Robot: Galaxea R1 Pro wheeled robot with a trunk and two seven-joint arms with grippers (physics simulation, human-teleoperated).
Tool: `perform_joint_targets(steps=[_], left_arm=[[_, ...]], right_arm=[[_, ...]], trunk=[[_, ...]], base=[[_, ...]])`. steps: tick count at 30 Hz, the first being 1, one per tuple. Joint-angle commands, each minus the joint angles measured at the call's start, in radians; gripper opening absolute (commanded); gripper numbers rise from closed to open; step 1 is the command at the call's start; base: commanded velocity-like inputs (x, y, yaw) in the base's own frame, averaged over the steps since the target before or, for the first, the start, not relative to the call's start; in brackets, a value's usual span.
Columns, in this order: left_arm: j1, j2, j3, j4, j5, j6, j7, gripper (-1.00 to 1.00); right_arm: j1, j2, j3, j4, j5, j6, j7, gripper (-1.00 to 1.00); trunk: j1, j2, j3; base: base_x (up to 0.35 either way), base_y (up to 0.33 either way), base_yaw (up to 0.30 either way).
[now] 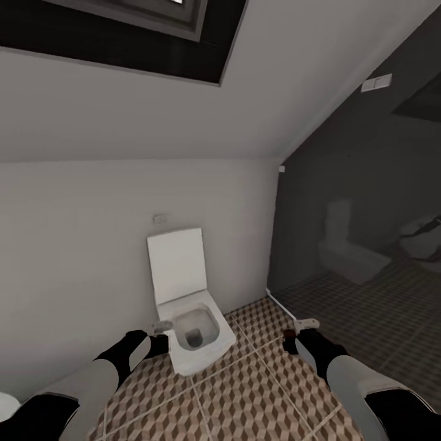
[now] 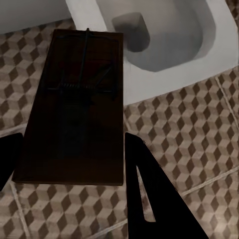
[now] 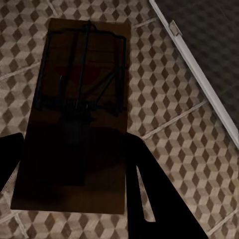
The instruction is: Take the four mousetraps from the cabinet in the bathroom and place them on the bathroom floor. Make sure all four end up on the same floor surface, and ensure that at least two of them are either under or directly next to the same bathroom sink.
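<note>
Each gripper carries a mousetrap above the patterned floor (image 1: 257, 392). The left gripper (image 1: 160, 331), fingers (image 2: 149, 199) closed on the long edges of its trap (image 2: 74, 109), hovers beside a white toilet (image 1: 196, 334). The right gripper (image 1: 300, 327) clamps its trap (image 3: 77, 114) the same way, near a dark glass partition (image 1: 355, 245). The traps look light, stiff and flat — best pinched by the bare wooden edges, clear of the wire spring. Only the edge of a sink is in sight.
</note>
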Motion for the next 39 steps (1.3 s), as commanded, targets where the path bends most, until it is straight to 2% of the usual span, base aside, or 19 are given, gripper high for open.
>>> perform_joint_targets(steps=[1, 17, 39], left_arm=[[-0.001, 0.0, -0.008, -0.002, 0.008, 0.005, 0.005, -1.0], [-0.001, 0.0, -0.008, 0.0, 0.007, 0.005, 0.007, -1.0], [-0.001, 0.0, -0.011, 0.005, 0.006, 0.006, 0.01, -1.0]], right_arm=[[0.0, -0.001, 0.008, -0.003, -0.009, 0.006, -0.006, -1.0], [0.0, -0.003, 0.008, -0.003, -0.009, 0.005, -0.006, -1.0], [0.001, -0.01, 0.006, -0.003, -0.008, 0.005, -0.006, -1.0]], trunk=[[0.0, -0.001, -0.001], [0.0, -0.001, -0.001], [0.0, -0.001, -0.001]], base=[[0.0, 0.0, 0.277], [0.0, 0.0, 0.264], [0.0, 0.0, 0.018]])
